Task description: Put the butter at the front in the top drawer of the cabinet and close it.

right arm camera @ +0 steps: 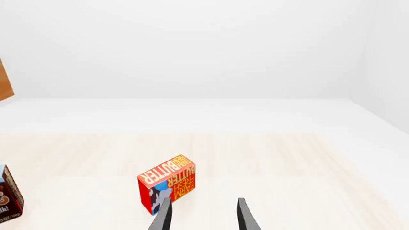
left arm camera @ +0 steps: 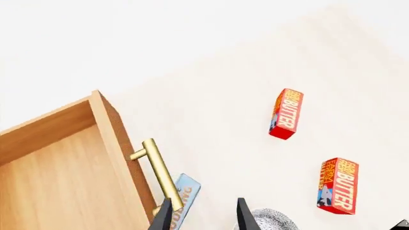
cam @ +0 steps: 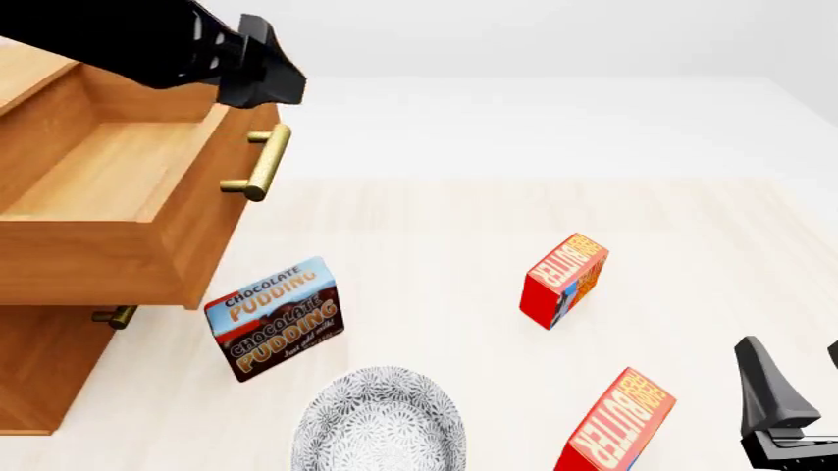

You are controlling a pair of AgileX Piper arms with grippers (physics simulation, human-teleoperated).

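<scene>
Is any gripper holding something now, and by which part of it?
Nothing is held. The left gripper and the right gripper are both open with empty jaws; both red butter cartons lie untouched on the table.

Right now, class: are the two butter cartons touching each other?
Apart. The front view shows bare table between the far butter and the near butter; the left wrist view shows the same gap.

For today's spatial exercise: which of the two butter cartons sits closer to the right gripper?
The butter at the front view's bottom edge, beside the right gripper; the other butter carton stands farther back.
</scene>
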